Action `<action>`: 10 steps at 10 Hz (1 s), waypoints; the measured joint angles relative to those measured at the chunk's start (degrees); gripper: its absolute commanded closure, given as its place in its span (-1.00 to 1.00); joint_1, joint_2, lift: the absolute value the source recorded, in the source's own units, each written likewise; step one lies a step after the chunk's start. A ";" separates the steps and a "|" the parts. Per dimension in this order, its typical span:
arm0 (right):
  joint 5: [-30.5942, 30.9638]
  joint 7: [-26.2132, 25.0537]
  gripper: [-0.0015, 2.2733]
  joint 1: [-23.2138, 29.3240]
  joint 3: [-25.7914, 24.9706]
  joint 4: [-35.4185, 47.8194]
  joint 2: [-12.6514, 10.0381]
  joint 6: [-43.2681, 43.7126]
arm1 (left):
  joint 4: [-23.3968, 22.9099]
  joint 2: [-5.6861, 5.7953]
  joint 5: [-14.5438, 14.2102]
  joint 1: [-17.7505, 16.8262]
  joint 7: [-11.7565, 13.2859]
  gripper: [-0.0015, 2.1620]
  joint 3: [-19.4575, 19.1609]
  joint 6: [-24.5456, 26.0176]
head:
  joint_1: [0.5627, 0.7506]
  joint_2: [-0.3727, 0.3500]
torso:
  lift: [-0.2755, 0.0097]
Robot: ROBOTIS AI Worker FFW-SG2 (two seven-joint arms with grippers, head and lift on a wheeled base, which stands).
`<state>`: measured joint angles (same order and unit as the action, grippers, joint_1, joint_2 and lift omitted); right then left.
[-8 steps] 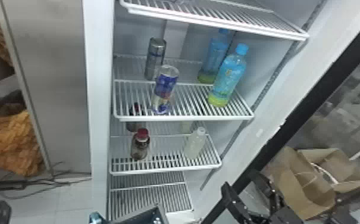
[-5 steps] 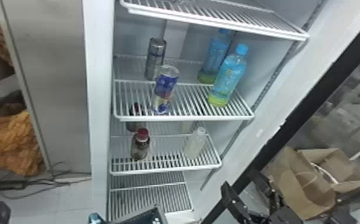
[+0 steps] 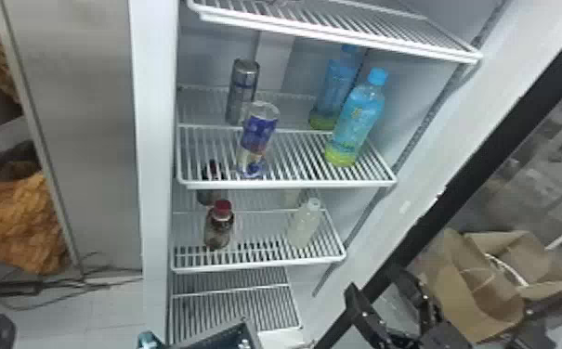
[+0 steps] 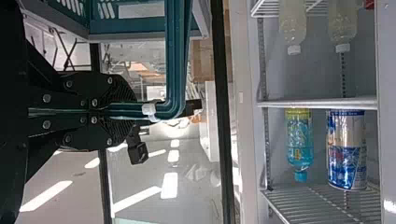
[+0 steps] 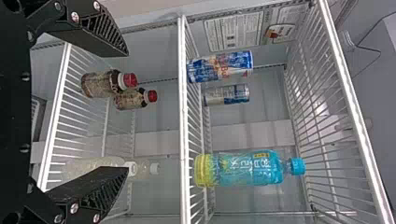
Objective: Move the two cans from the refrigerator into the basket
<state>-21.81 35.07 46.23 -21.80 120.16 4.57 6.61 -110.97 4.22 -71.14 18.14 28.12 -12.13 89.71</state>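
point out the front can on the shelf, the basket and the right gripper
front can (image 3: 258, 139): head view, on the middle of its blue side
basket (image 4: 133, 25): left wrist view, on its teal side wall
right gripper (image 5: 127, 110): right wrist view, midway between its two fingertips

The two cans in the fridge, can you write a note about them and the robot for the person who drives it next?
Left gripper: jaws shut on the basket handle.
Right gripper: jaws open, nothing between them, facing the shelves.
Cans: front can and back can stand on one shelf, left of the blue bottles.
Done: basket held; neither can is in it.
Left: move both cans into the basket, probably the front one first.
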 measured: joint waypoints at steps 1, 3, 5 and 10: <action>0.24 0.00 -0.85 -0.47 0.21 0.00 0.04 0.00 | 0.00 -0.01 -0.02 0.00 0.00 0.11 -0.07 0.00 | 0.41 -0.94 | 0.69; 0.89 0.00 -0.84 -2.11 1.17 0.10 0.43 0.00 | 0.00 -0.08 -0.04 0.00 0.00 0.11 -0.09 0.00 | 0.41 -0.94 | 0.69; 0.88 0.00 -0.84 -4.10 2.26 -0.38 0.59 -0.14 | -0.02 -0.09 -0.04 0.00 0.00 0.11 -0.10 0.00 | 0.41 -0.94 | 0.69; 1.59 -0.10 -0.84 -9.90 4.93 -2.05 0.70 -0.74 | -0.03 -0.18 -0.04 0.00 0.00 0.11 -0.21 0.00 | 0.41 -0.94 | 0.69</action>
<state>-20.22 34.97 36.33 -16.88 118.12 5.27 5.87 -110.99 4.04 -71.18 18.14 28.12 -12.34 89.72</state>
